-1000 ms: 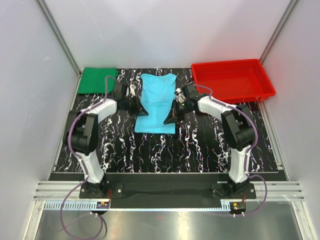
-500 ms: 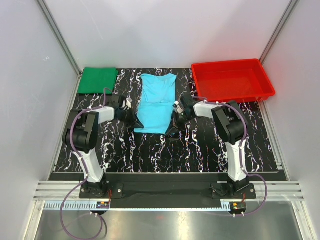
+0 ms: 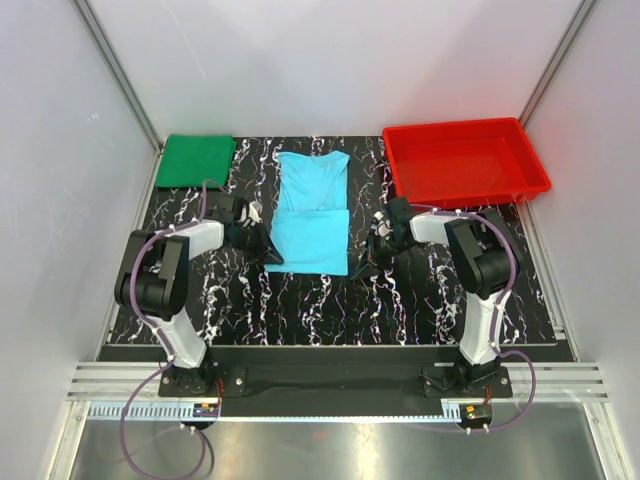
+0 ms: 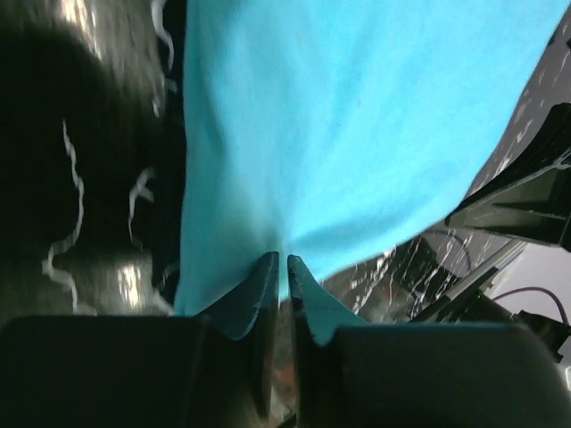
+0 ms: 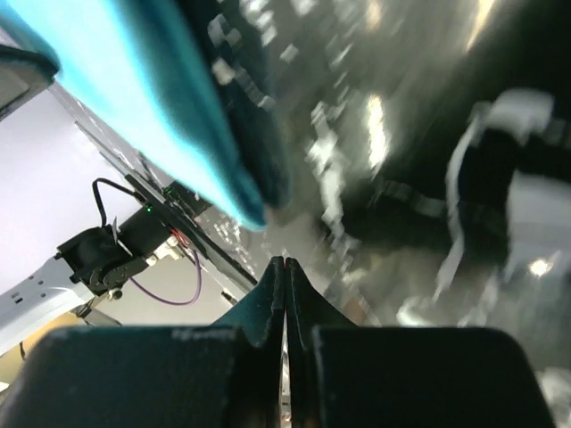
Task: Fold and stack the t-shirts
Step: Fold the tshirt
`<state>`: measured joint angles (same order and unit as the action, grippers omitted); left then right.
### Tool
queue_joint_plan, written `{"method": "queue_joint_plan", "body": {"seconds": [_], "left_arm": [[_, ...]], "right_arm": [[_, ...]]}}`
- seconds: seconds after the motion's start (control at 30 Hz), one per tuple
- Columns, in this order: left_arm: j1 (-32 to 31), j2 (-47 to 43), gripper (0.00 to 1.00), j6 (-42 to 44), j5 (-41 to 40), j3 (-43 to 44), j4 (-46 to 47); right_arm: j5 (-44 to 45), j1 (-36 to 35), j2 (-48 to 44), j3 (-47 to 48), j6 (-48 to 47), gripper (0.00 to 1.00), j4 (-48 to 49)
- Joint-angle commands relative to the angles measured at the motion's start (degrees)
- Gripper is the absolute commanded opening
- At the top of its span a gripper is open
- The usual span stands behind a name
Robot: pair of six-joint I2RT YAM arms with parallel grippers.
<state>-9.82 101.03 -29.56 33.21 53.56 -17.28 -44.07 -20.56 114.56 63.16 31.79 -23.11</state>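
Note:
The light cyan-blue t-shirt (image 3: 312, 205) lies flat at the table's middle, its lower half folded into a double layer. My left gripper (image 3: 268, 256) is at the shirt's near left corner, its jaws almost closed on the cyan edge (image 4: 268, 178), with its tips (image 4: 281, 260) slightly apart, not pinching cloth. My right gripper (image 3: 368, 258) is shut and empty just right of the near right corner. In the right wrist view its tips (image 5: 284, 261) sit clear of the cyan corner (image 5: 178, 116). The dark green t-shirt (image 3: 195, 160) lies folded at the back left.
A red plastic tray (image 3: 530, 160) stands at the back right, beyond the right arm. The black marbled table top (image 3: 330, 310) stretches in front of the shirt. White walls close in the left, right and back sides.
Both grippers came toward the near edge, drawing the cyan fold down. The right gripper has come off the shirt and moved right, now shut and empty. The left stays on the corner.

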Motion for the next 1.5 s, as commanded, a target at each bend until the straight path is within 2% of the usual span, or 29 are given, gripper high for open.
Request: {"method": "queue_joint_plan", "body": {"seconds": [0.0, 0.03, 0.1, 0.13, 0.2, 0.23, 0.43, 0.6, 0.8, 1.0, 1.13, 1.3, 1.47], "left_arm": [[-0.3, -6.7, 0.18, 1.8, -0.3, 0.8, -4.2], [-0.3, -8.2, 0.22, 1.9, 0.2, 1.5, -4.7], [-0.3, -9.1, 0.29, 2.5, 0.1, 2.7, -7.3], [-0.2, -9.9, 0.37, 3.3, -0.4, 3.6, -8.7], [-0.2, -10.6, 0.44, 4.2, -2.4, 4.2, -10.3], [-0.1, -10.7, 0.47, 4.8, -4.1, 4.2, -11.1], [2.3, -9.0, 0.52, 3.3, -8.2, 1.8, -12.3], [3.3, -7.6, 0.54, 0.6, -10.1, 0.2, -11.4], [3.4, -6.6, 0.56, -3.8, -11.7, -1.8, -9.1], [3.4, -7.3, 0.58, -11.4, -12.2, -6.4, -5.7], [3.4, -6.5, 0.55, -15.1, -12.5, -8.7, -1.7], [3.4, -4.1, 0.49, -16.2, -12.7, -7.7, -1.5], [3.4, -3.7, 0.45, -16.3, -14.7, -7.2, -2.9]], "right_arm": [[2.3, 0.3, -6.3, 2.4, 0.0, 0.00, -4.9], [2.5, 0.3, -6.5, 3.3, 0.1, 0.01, -5.8], [3.2, 0.3, -7.1, 5.2, 0.0, 0.19, -7.3], [3.6, 0.3, -7.0, 5.7, -0.1, 0.26, -7.4], [3.7, 0.3, -6.3, 5.8, 0.4, 0.41, -6.5], [3.6, 0.3, -5.8, 5.7, 0.8, 0.46, -6.2], [3.7, 0.2, -4.3, 3.3, 4.7, 0.58, -0.5], [4.7, -0.3, -3.6, 2.1, 6.6, 0.59, 1.1], [7.0, -0.9, -4.1, -1.4, 13.2, 0.52, 6.6], [15.1, -3.2, -7.0, -3.8, 18.0, 0.48, 8.4], [18.0, -4.5, -7.8, -4.7, 20.6, 0.48, 9.3], [23.9, -6.5, -8.7, -4.4, 21.8, 0.48, 6.7], [25.5, -6.6, -9.3, -6.0, 23.2, 0.49, 6.9]]}}
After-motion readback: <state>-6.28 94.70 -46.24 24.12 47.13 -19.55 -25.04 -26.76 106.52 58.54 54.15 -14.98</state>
